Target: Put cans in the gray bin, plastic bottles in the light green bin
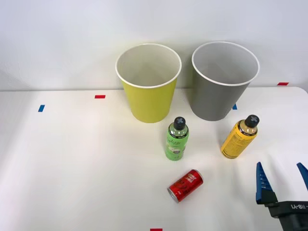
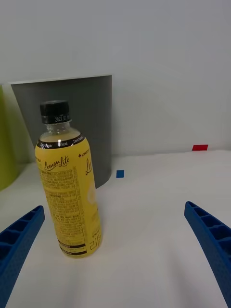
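Observation:
A yellow-orange plastic bottle [image 1: 239, 137] [image 2: 69, 192] with a dark cap stands upright on the white table, in front of the gray bin [image 1: 223, 82] [image 2: 86, 120]. A green plastic bottle [image 1: 176, 140] stands upright in front of the light green bin [image 1: 148, 84] [image 2: 6, 139]. Nearer the front, a red can [image 1: 186, 185] lies on its side. My right gripper [image 1: 283, 180] [image 2: 115, 250] is open at the front right, nearer than the yellow bottle and apart from it, with nothing between its blue fingers.
The two bins stand side by side at the table's back by the white wall. Small red tape marks [image 1: 99, 96] and blue tape marks [image 1: 41, 108] dot the table. The table's left half is bare.

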